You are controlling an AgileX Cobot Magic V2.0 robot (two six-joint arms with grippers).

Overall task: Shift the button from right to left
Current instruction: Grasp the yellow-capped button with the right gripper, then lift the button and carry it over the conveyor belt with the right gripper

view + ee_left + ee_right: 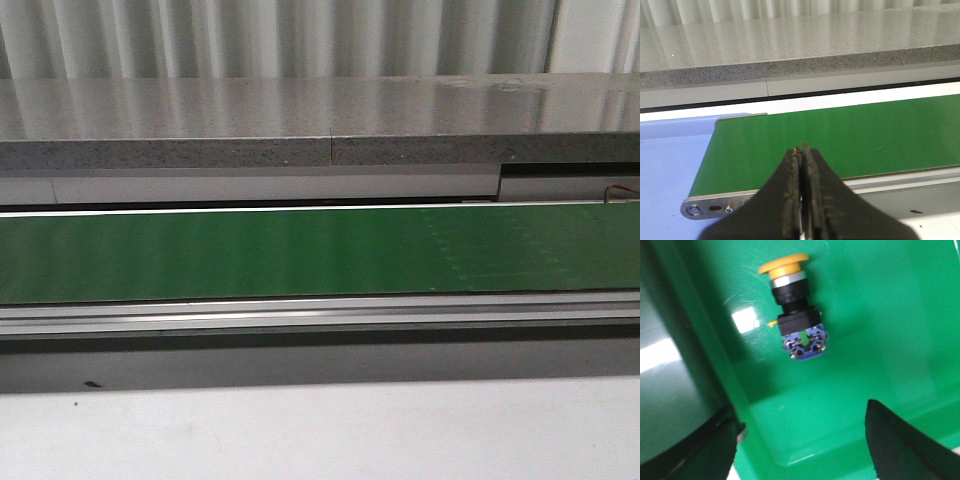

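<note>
Button [793,307] sits dead ahead of my right gripper [802,440], lying on its side on the floor of a green bin [880,315], yellow cap pointing away from me, blue-grey block with its green mark nearest the fingers. My right jaws are spread wide, one dark fingertip [902,442] either side, nothing between them, and the button lies well clear ahead of both tips. I see bare green floor all round it; the bin's wall rises close on one side, beyond the other finger.

My left gripper [802,149] is pressed closed, pads together, holding nothing. Ahead of it runs the green conveyor belt [850,135], its rounded end and metal roller bracket [710,207] just off the tips, blue surface [665,165] beside that end.

From the front, I get only the belt, its aluminium rail [320,315] and a grey stone ledge [250,150] behind; neither arm shows.
</note>
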